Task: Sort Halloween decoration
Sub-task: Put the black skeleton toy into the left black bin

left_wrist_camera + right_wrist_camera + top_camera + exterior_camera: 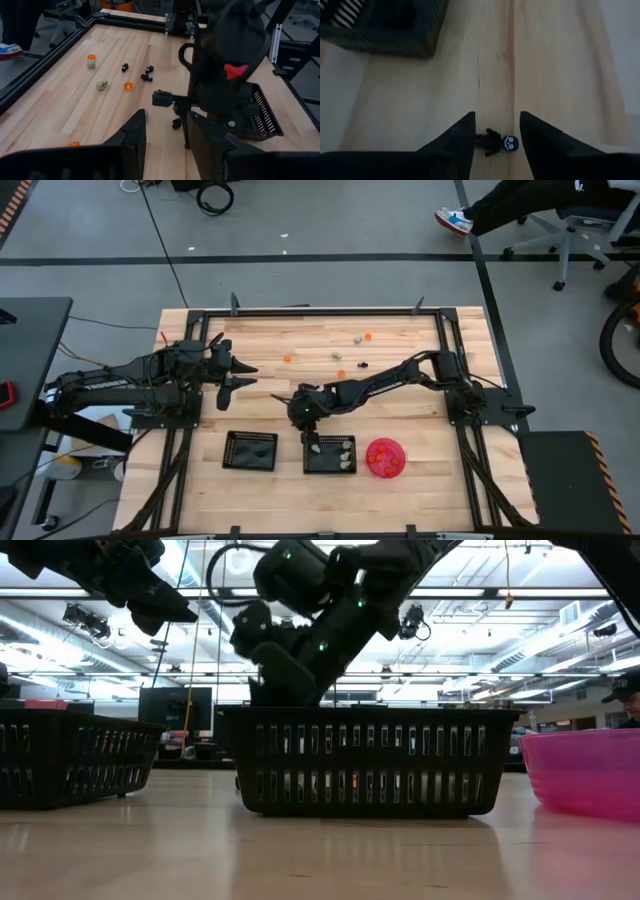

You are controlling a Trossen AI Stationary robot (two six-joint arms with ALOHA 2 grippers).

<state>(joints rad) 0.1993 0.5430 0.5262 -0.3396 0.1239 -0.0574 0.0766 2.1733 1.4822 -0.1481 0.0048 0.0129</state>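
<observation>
Black trinket [496,141] with white skull face; black mesh tray [329,453]; pink bowl [386,458]; orange trinket [128,86].

grey floor [330,220] – office chair [575,225], ceiling lights [560,635].

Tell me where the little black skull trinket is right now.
In the right wrist view the black skull trinket lies on the bare wooden table, between the open fingers of the right gripper, just outside the middle black mesh tray.

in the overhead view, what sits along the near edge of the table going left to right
empty black square mesh tray → black square mesh tray holding pale cream trinkets → round pink bowl holding orange trinkets
</observation>
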